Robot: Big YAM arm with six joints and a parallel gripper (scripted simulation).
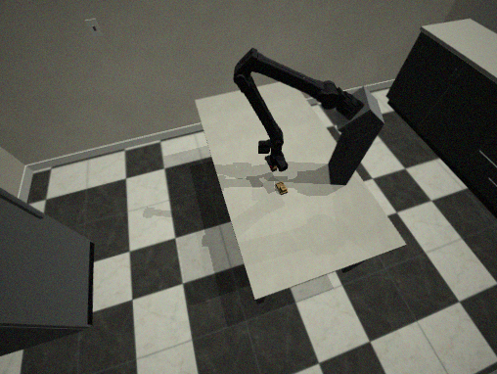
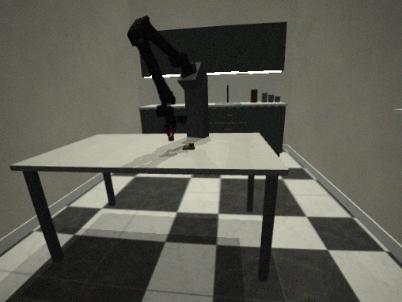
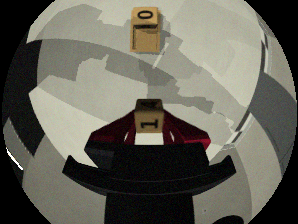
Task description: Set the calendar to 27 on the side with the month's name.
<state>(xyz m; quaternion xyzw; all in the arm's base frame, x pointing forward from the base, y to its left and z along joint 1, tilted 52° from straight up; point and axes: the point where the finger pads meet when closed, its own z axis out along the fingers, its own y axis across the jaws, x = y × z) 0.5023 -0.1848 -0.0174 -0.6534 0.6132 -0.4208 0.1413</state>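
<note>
My gripper (image 1: 275, 165) (image 2: 170, 135) (image 3: 149, 113) is shut on a wooden date cube (image 3: 148, 117), whose face towards the wrist camera shows a 1. It holds the cube in the air above the table (image 1: 303, 230) (image 2: 119, 152) (image 3: 80, 116). The small wooden tray (image 1: 278, 186) (image 2: 189, 147) (image 3: 144, 43) lies flat on the table a little ahead of the gripper. A second cube (image 3: 145, 18) stands in the tray and shows a 0 on top. The month's name is too small to read.
The arm's dark base block (image 1: 354, 142) (image 2: 196, 103) stands on the table just behind the tray. Dark cabinets (image 1: 450, 98) stand at the right and another (image 1: 39, 264) at the left, off the table. The floor is checkered.
</note>
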